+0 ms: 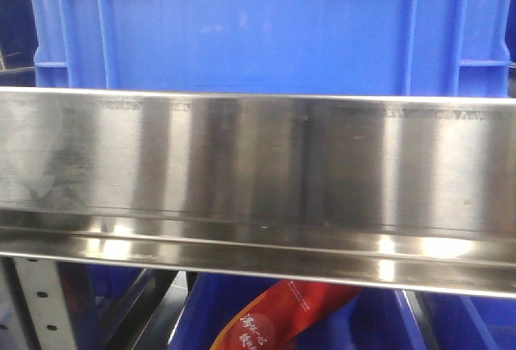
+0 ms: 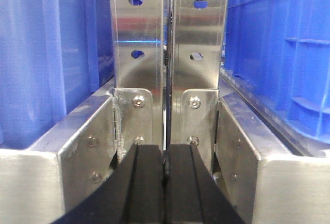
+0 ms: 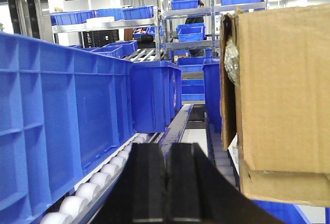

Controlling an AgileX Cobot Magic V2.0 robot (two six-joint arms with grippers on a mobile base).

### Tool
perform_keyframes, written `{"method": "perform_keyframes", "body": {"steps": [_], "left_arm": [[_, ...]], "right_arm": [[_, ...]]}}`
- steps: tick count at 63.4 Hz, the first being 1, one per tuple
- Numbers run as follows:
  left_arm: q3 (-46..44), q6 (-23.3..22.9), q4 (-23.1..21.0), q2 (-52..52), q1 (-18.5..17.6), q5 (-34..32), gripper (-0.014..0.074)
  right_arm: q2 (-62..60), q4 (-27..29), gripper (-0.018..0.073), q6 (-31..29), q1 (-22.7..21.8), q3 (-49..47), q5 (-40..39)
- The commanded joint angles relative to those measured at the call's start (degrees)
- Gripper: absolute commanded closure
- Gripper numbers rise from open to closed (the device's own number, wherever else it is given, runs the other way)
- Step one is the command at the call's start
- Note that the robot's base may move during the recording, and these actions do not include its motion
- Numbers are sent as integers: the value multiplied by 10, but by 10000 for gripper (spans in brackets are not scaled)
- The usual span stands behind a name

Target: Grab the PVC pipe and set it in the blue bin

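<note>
No PVC pipe is visible in any view, so its position, its long axis and the nearer arm cannot be determined from this moment. The likely target, a blue bin, fills the upper part of the front view, standing on a shelf behind a stainless steel rail. Below the rail lies another blue container holding a red printed package.

The left hand has its black fingers pressed together with nothing between them; it faces two perforated steel uprights standing between blue bins on either side.

The right hand is likewise pressed together and empty. It points along a roller conveyor, with a blue crate wall at left and a cardboard box near at right.

Judgement: the pipe must first be located before either arm can approach it.
</note>
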State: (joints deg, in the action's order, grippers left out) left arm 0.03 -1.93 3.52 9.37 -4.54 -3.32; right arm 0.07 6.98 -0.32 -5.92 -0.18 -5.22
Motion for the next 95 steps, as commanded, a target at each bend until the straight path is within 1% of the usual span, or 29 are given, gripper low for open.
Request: {"method": "perform_keyframes", "body": {"steps": [1, 42, 47, 55, 63, 72, 95], "left_arm": [[0, 0, -3, -4, 2, -11, 707], [0, 0, -3, -4, 2, -11, 707], [0, 0, -3, -4, 7, -11, 707], [0, 0, -3, -4, 27, -11, 707], [0, 0, -3, -4, 34, -11, 707], [0, 0, -3, -4, 49, -11, 707], [0, 0, -3, -4, 49, -11, 707]], "right_arm": [[-1, 2, 728, -2, 1, 2, -16], [-1, 2, 728, -2, 1, 2, -16], [-1, 2, 728, -2, 1, 2, -16], [-1, 2, 728, -2, 1, 2, -16], [-1, 2, 728, -2, 1, 2, -16], [-1, 2, 728, -2, 1, 2, -16], [-1, 2, 728, -2, 1, 2, -16]]}}
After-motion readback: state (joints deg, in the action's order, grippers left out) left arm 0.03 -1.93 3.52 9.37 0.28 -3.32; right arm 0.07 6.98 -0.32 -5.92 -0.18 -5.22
